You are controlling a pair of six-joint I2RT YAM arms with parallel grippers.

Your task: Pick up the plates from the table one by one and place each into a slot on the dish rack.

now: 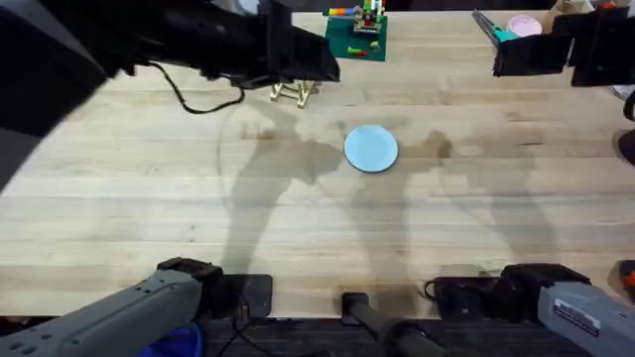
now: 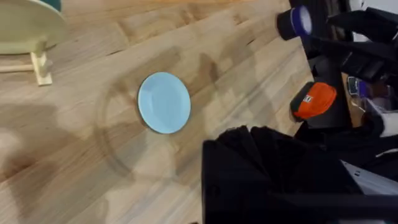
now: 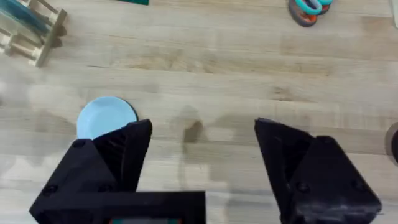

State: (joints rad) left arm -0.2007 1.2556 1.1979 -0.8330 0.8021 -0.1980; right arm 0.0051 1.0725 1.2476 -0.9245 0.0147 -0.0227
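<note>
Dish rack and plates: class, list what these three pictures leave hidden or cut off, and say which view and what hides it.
- Dish rack, overhead: the left arm covers most of it, so the slots cannot be counted.
- Cream plate, left wrist view: cut by the frame edge.
- Pale blue plate, right wrist view: the right tool, open, hides its near edge.

Tabletop (image 1: 119,188): pale joined planks, visible grain, soft shadows across the middle. Far edge: green baseplate (image 1: 355,42) with toy bricks; pink dish (image 1: 524,25). Beyond: dark.
</note>
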